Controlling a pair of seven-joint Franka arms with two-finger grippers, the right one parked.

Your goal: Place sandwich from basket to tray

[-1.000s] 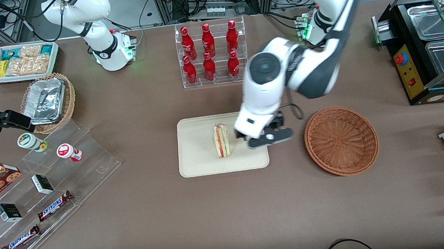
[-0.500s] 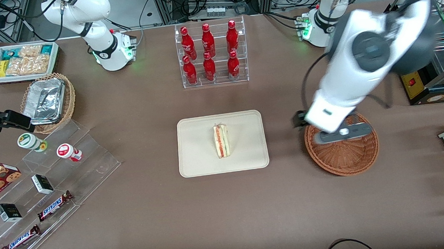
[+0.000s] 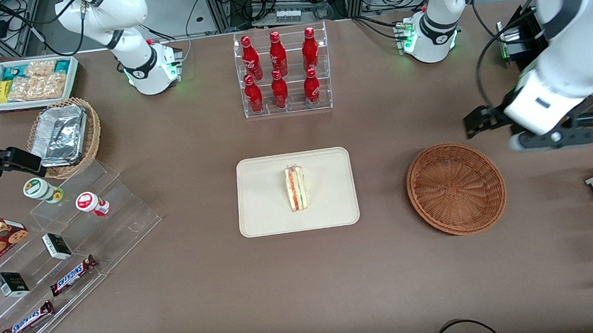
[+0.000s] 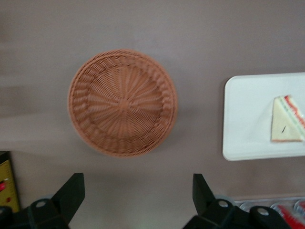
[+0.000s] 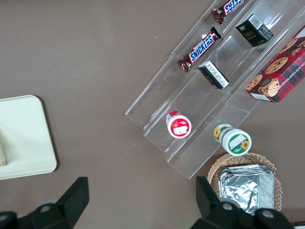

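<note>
Hovering high above the table toward the working arm's end, the left arm's gripper (image 4: 136, 200) is seen with its two fingers spread wide and nothing held between them. In the front view the gripper (image 3: 529, 132) hangs at roughly two o'clock from the basket (image 3: 456, 188), apart from it and from everything on the table.

From the wrist camera the reddish-brown wicker basket (image 4: 122, 102) is looked down into, and nothing is seen in it; only the bare weave of its bottom shows. Well apart from it, at about nine o'clock in the front view, the cream tray (image 3: 263, 211) lies flat on the brown table (image 3: 306, 293). The sandwich (image 3: 295, 189), a clear-wrapped triangular wedge, rests on the tray near its middle, with the red and green filling layers showing along the cut side. It is also visible in the wrist view on the tray (image 4: 245, 119), as a pale wedge (image 4: 286, 126).

The task is judged to be complete in substance: the sandwich is on the tray, the basket is emptied, and the gripper is clear of both. Nothing is left to be moved as far as can be seen; only the arm's parking may remain.

At twelve o'clock from the tray, an acrylic rack of red bottles (image 3: 281, 70) stands untouched.
</note>
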